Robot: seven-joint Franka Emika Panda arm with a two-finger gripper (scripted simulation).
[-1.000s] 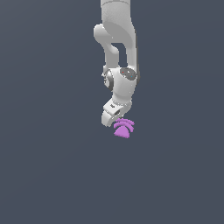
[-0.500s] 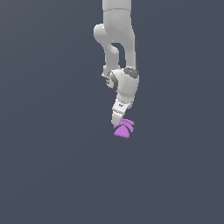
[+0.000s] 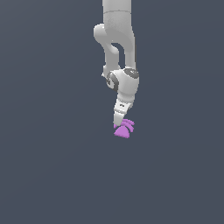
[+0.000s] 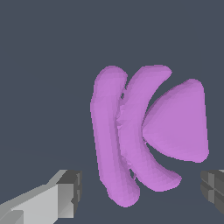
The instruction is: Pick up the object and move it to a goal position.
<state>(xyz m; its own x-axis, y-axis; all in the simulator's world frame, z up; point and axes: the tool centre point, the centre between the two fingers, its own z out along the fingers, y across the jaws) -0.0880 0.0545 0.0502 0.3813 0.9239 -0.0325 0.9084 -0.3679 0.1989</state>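
The object (image 3: 124, 129) is a small glossy purple piece, a rounded wedge with curved arc ribs, lying on the dark grey floor. In the wrist view the object (image 4: 144, 131) fills the middle, ribs beside the wedge. My gripper (image 3: 118, 124) hangs straight down over it, its tip right at the object's edge on the exterior view's left. In the wrist view my gripper (image 4: 142, 192) is open: one finger (image 4: 65, 194) and the other (image 4: 214, 190) stand wide apart on either side of the object, not touching it.
The white arm (image 3: 120, 52) comes down from the top of the exterior view. The flat dark grey floor (image 3: 52, 166) surrounds the object with nothing else on it in view.
The wrist has swung and lowered, so the hand now points more straight down onto the object. The object has not moved.
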